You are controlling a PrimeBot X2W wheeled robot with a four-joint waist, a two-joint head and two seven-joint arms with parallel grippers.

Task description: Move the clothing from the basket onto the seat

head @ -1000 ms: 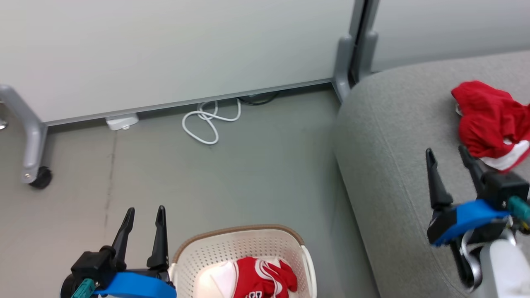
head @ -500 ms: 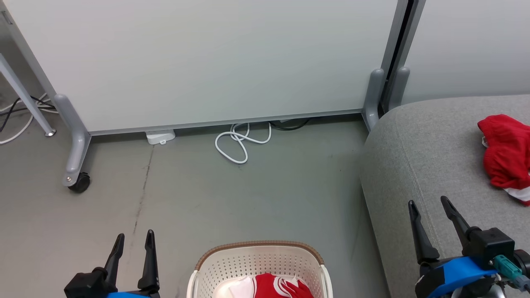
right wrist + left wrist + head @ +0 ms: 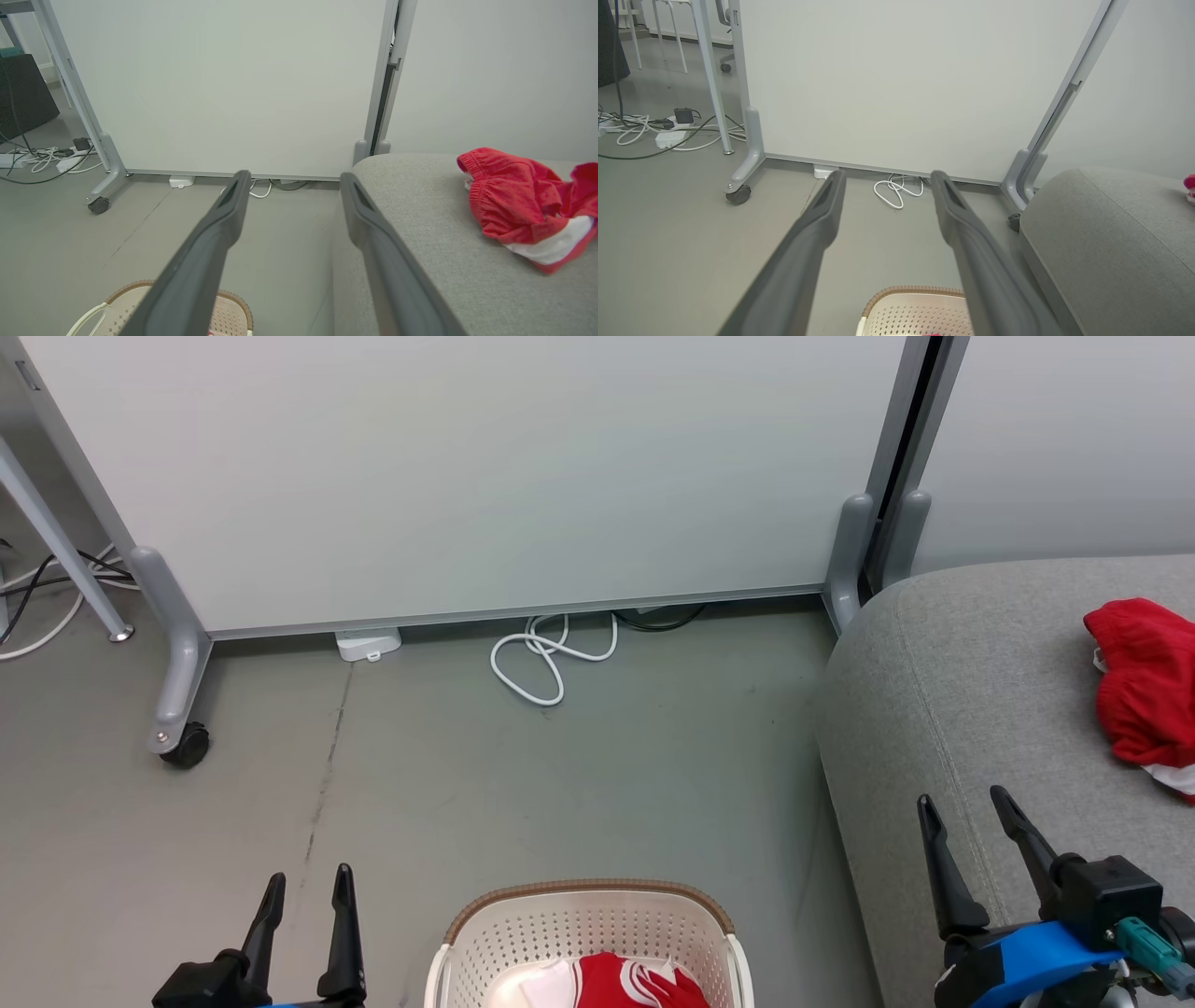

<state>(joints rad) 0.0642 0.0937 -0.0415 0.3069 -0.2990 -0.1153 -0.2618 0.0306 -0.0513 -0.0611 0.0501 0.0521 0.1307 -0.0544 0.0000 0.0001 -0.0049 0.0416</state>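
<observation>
The cream basket (image 3: 586,917) with a brown rim stands on the floor at the bottom middle of the head view, with red and white clothing (image 3: 625,982) inside. Another red garment (image 3: 1144,691) lies on the grey seat (image 3: 952,691) at the right. My left gripper (image 3: 309,884) is open and empty, to the left of the basket. My right gripper (image 3: 965,808) is open and empty above the seat's front left part, short of the garment. The right wrist view shows that garment (image 3: 518,205) on the seat (image 3: 420,224) and the basket rim (image 3: 233,303). The left wrist view shows the basket (image 3: 915,308).
A white partition on grey wheeled legs (image 3: 177,681) stands behind. A coiled white cable (image 3: 546,658) and a white adapter (image 3: 367,642) lie at its foot. More cables (image 3: 658,130) lie at the far left. Grey floor (image 3: 560,784) lies open between partition and basket.
The head camera has tilted up and turned left, so the whole picture shifted. My right gripper has drawn back from the garment on the seat. Both grippers stay open.
</observation>
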